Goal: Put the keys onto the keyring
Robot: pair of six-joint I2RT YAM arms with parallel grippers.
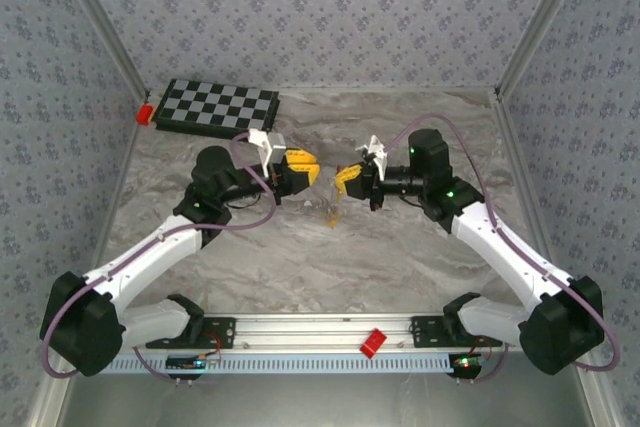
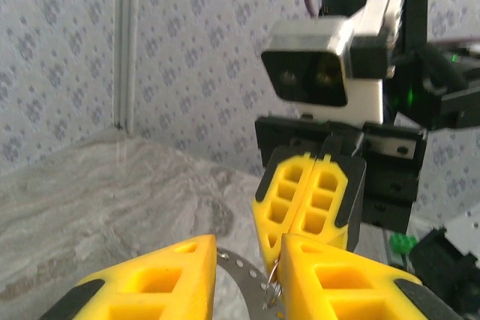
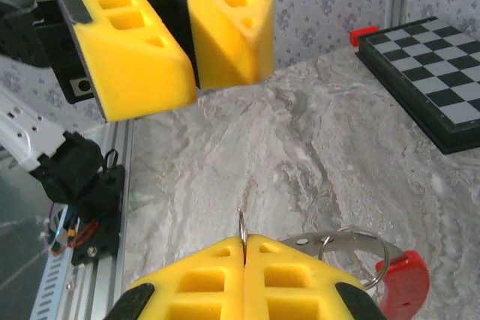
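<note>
We see the right claw [image 3: 244,254] pressed together, its yellow pads meeting along one seam, and a thin wire of the keyring [image 3: 403,284] stands up out of that seam. The rest of the keyring curves off beside the pads, a grey loop and a red arc, above the marbled bench [image 3: 300,148].

Facing it, the left claw [image 2: 247,264] has its pads apart, with a clear gap between them. In its own wrist view a perforated metal strip [image 2: 241,269] and a bit of wire lie across that gap, close by one pad; we cannot tell whether they touch it.

From above, the two claws point at each other near the middle of the bench, tips just apart. Just below the space between them shows a small yellow-orange shape [image 1: 333,210], too small for us to tell whether it is a key.

A checkered board [image 1: 216,108] lies at the far left of the bench, with a red block [image 1: 145,112] just beside its left end. A second red block [image 1: 373,343] sits on the rail [image 1: 300,327] between the arm bases.
</note>
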